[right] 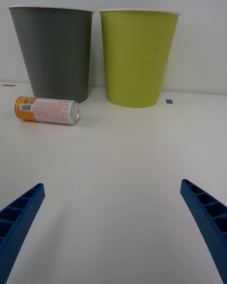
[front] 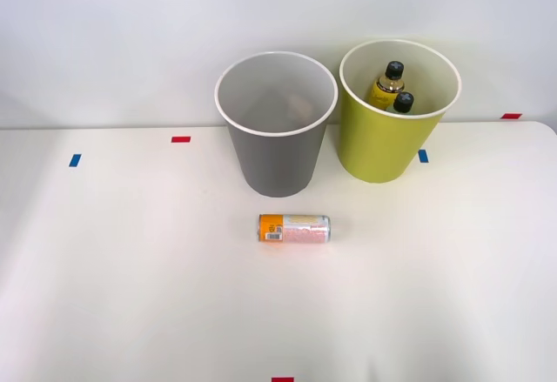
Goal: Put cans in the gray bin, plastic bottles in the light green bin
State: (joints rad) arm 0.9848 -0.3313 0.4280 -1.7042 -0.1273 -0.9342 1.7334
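**Still one can out on the table**

Nearest us, our right gripper (right: 113, 232) hovers low over the bare white table (front: 130, 295), its blue ribbed fingers (right: 19, 217) spread wide apart and holding nothing. Ahead at about eleven o'clock from it, the can (right: 47, 110) lies on its side, orange end pointing left. Just beyond, at twelve o'clock from the can, stands the gray bin (front: 277, 151), upright. Beside it at three o'clock, close but apart, the light green bin (front: 383, 143) holds both plastic bottles (front: 391, 86), their black caps showing inside the rim.
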